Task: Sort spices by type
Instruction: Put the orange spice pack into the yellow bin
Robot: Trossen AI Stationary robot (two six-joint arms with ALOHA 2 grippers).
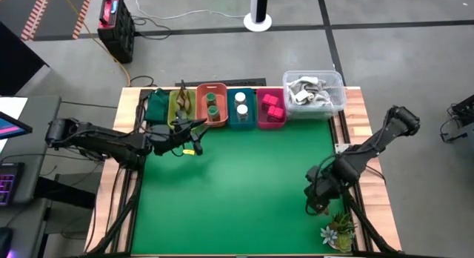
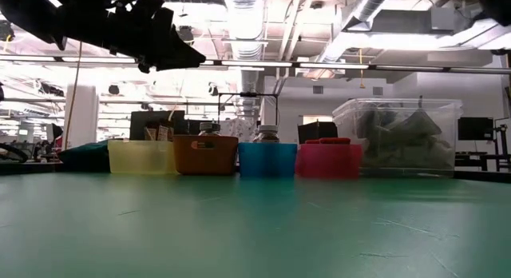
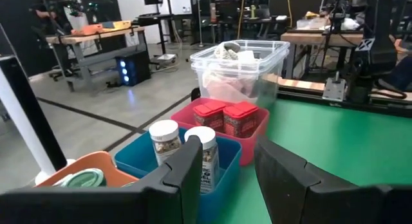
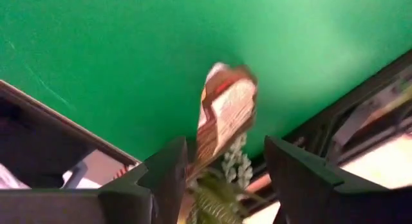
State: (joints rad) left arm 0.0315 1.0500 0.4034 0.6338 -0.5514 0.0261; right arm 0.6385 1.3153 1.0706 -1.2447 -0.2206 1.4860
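Note:
My right gripper [image 1: 317, 202] hangs low over the table's near right part, beside the small spiky plant [image 1: 338, 232]. In the right wrist view it [image 4: 225, 148] is open, and a brown crinkly sachet [image 4: 228, 102] stands blurred between its fingers, above the plant [image 4: 215, 198]. My left gripper [image 1: 197, 127] is open and empty, raised just in front of the yellow bin [image 1: 180, 106] and the orange bin [image 1: 212, 106]. Its wrist view [image 3: 228, 153] looks over a green jar [image 3: 85, 179], white-capped jars [image 3: 164, 139] and red-lidded spice containers lying in their bins. My right gripper has the sachet's lower end [image 4: 201, 161] close against one finger [image 4: 168, 169], with a wide gap to the other. Whether the finger touches the sachet, I cannot tell.
Along the far edge stand, left to right, a dark green cloth [image 1: 157, 106], the yellow, orange, blue [image 1: 241, 108] and pink [image 1: 271, 110] bins and a clear lidless tub [image 1: 314, 93]. The green mat [image 1: 244, 184] lies bare between the arms. Wooden table edges [image 1: 355, 117] frame it.

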